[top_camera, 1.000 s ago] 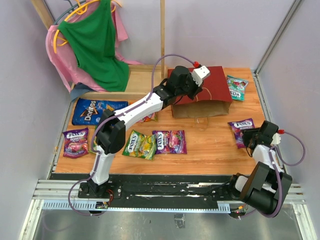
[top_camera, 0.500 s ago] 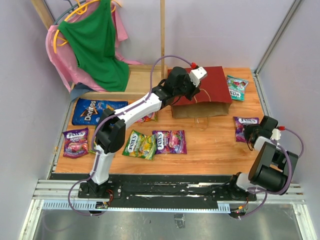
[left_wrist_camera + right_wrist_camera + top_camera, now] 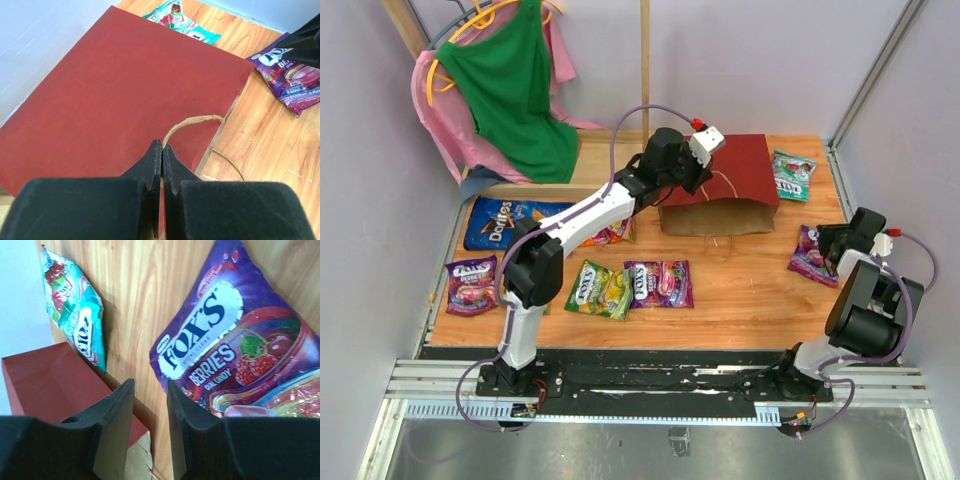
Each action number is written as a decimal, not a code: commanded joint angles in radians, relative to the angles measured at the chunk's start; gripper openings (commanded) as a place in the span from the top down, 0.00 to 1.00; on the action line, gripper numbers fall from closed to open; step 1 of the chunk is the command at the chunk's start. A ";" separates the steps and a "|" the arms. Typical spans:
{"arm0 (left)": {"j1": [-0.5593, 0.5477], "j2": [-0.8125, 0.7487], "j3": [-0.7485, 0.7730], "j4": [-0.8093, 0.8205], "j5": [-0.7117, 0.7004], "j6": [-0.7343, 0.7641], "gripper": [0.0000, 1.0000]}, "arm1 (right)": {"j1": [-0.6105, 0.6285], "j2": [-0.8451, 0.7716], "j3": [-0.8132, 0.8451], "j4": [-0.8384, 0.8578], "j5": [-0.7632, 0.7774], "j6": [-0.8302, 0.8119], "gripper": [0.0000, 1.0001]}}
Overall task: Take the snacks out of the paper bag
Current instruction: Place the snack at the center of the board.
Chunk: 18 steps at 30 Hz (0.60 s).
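Left end effector (image 3: 161, 150) shifted leftward, cord handle (image 3: 192, 121) pinched, clear only wrist-side

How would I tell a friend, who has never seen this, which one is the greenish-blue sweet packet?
Find the dark red paper bag lying flat at the back of the table. Just past its right edge, toward the far right corner, lies the teal packet. It alone is teal; the purple packet nearest it lies by the right gripper.

8 snack pkts (image 3: 658, 283), 1 paper bag (image 3: 740, 170), 2 garments (image 3: 510, 90).
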<state>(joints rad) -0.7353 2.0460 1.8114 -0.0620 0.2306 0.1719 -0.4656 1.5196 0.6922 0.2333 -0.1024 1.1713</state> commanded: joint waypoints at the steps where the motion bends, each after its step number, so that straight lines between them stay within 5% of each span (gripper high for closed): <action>1: 0.005 -0.032 0.000 0.014 0.019 -0.007 0.99 | 0.022 -0.041 0.046 -0.036 0.029 -0.019 0.66; 11: 0.007 -0.015 0.023 0.002 0.017 -0.015 0.99 | 0.064 -0.327 0.020 -0.191 0.079 -0.076 0.59; 18: 0.007 -0.021 0.014 0.000 0.016 -0.017 0.99 | 0.067 -0.496 -0.022 -0.424 0.256 -0.057 0.36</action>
<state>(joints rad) -0.7303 2.0445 1.8118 -0.0635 0.2394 0.1604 -0.4129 1.0668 0.6823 0.0139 -0.0074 1.1240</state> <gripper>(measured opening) 0.014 0.605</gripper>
